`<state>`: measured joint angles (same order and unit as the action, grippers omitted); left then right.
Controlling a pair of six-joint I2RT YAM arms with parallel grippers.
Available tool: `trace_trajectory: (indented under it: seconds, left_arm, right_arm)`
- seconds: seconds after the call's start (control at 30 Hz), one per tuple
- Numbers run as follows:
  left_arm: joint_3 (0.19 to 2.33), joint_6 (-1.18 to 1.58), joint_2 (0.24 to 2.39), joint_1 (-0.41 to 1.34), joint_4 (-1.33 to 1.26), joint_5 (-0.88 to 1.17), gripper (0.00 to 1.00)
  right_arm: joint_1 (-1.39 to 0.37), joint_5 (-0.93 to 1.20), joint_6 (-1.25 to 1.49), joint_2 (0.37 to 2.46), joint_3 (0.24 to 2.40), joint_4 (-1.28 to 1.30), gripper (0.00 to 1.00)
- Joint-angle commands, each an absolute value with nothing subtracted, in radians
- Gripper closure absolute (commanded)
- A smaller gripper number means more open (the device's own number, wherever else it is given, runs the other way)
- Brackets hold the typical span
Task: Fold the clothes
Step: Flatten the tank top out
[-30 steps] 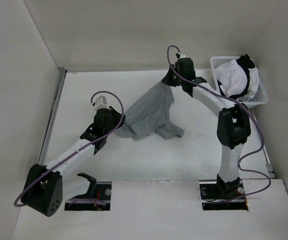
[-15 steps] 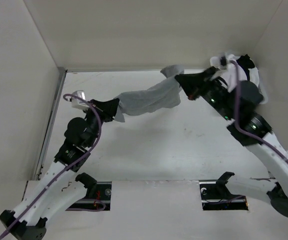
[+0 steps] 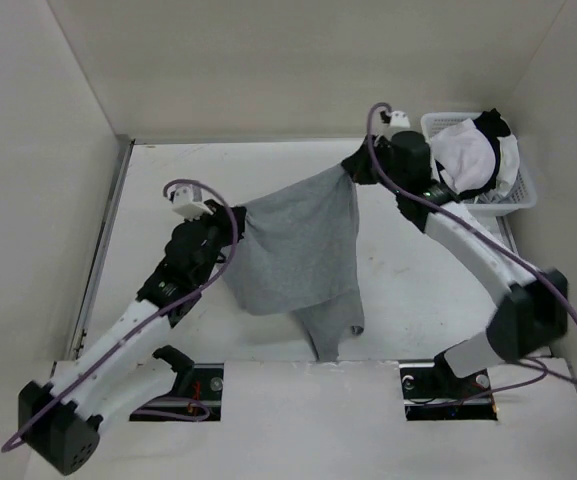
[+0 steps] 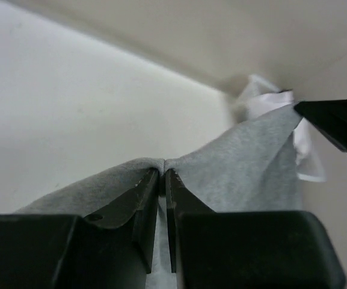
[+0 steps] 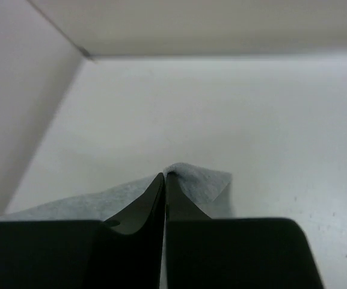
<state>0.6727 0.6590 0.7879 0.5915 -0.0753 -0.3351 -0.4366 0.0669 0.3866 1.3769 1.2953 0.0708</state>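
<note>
The clothes, one heather-grey T-shirt point(image 3: 298, 245), hang stretched between both grippers above the table, the lower part trailing toward the near edge. My left gripper point(image 3: 236, 222) is shut on the shirt's left upper edge; in the left wrist view its jaws point(image 4: 162, 174) pinch a fold of the grey fabric point(image 4: 245, 162). My right gripper point(image 3: 353, 170) is shut on the right upper corner; the right wrist view shows its jaws point(image 5: 164, 176) closed on a grey corner point(image 5: 200, 180).
A white plastic basket point(image 3: 513, 195) stands at the back right with a white garment with black trim point(image 3: 468, 155) heaped in it. White walls close in the table at the back and both sides. Two cut-outs point(image 3: 178, 385) lie by the arm bases.
Both arms swung up, then came partway down; the shirt went from a lifted rope-like bundle to a spread sheet hanging between the grippers, its hem now reaching the near edge.
</note>
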Motion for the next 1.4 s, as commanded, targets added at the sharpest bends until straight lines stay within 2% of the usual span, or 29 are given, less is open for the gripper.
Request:
trace_trajectory:
  seconds: [0.0,0.1,0.17,0.23,0.3,0.37,0.4,0.43,0.47,0.53,0.57,0.6,0.67,0.73,0.8,0.97,1.03,1.1,1.37]
  left_arm:
    - [0.630,0.707,0.978,0.503,-0.195,-0.269,0.91]
    - [0.662,0.756,1.234,0.411,-0.346,-0.239,0.91]
    - [0.754,0.765,1.401,0.358,-0.386,-0.230,0.90]
    - [0.884,0.781,1.532,0.309,-0.368,-0.210,0.83]
    - [0.992,0.788,1.594,0.277,-0.324,-0.184,0.72]
    - [1.028,0.790,1.586,0.269,-0.305,-0.179,0.60]
    - [1.011,0.782,1.562,0.275,-0.307,-0.190,0.56]
    - [0.977,0.778,1.531,0.281,-0.310,-0.207,0.56]
    - [0.941,0.776,1.502,0.289,-0.310,-0.224,0.56]
    - [0.800,0.787,1.407,0.303,-0.305,-0.267,0.58]
    - [0.746,0.791,1.373,0.306,-0.299,-0.273,0.60]
    - [0.660,0.801,1.318,0.306,-0.292,-0.270,0.65]
    - [0.553,0.807,1.232,0.292,-0.243,-0.250,0.73]
    - [0.453,0.819,1.119,0.272,-0.146,-0.245,0.77]
    - [0.367,0.839,0.976,0.249,-0.019,-0.253,0.77]
    - [0.293,0.902,0.732,0.220,0.237,-0.331,0.61]
    - [0.287,0.899,0.736,0.206,0.259,-0.339,0.57]
    - [0.294,0.894,0.802,0.203,0.246,-0.319,0.56]
    - [0.301,0.902,0.995,0.234,0.092,-0.238,0.62]
  right_arm:
    - [-0.380,0.144,0.423,1.613,1.317,0.000,0.98]
    - [-0.343,0.158,0.426,1.826,1.472,-0.018,0.99]
    - [-0.312,0.161,0.434,1.958,1.648,0.027,0.97]
    - [-0.286,0.124,0.465,2.035,1.803,0.087,0.83]
    - [-0.280,0.098,0.476,2.040,1.867,0.124,0.66]
    - [-0.283,0.080,0.476,1.975,1.806,0.124,0.53]
    - [-0.283,0.071,0.480,1.924,1.731,0.109,0.52]
    - [-0.294,0.058,0.485,1.867,1.635,0.079,0.52]
    - [-0.315,0.048,0.503,1.812,1.521,0.033,0.58]
    - [-0.362,0.034,0.544,1.711,1.299,-0.064,0.77]
    - [-0.392,0.025,0.566,1.671,1.199,-0.116,0.91]
    - [-0.416,0.011,0.590,1.636,1.111,-0.161,1.00]
    - [-0.465,-0.018,0.620,1.565,0.967,-0.218,1.00]
    - [-0.507,-0.044,0.634,1.507,0.881,-0.241,1.00]
    - [-0.536,-0.086,0.640,1.441,0.821,-0.233,0.92]
    - [-0.596,-0.112,0.618,1.376,0.753,-0.140,0.72]
    - [-0.610,-0.129,0.617,1.381,0.718,-0.132,0.64]
    - [-0.611,-0.144,0.624,1.396,0.693,-0.135,0.62]
    - [-0.640,-0.152,0.630,1.422,0.664,-0.138,0.64]
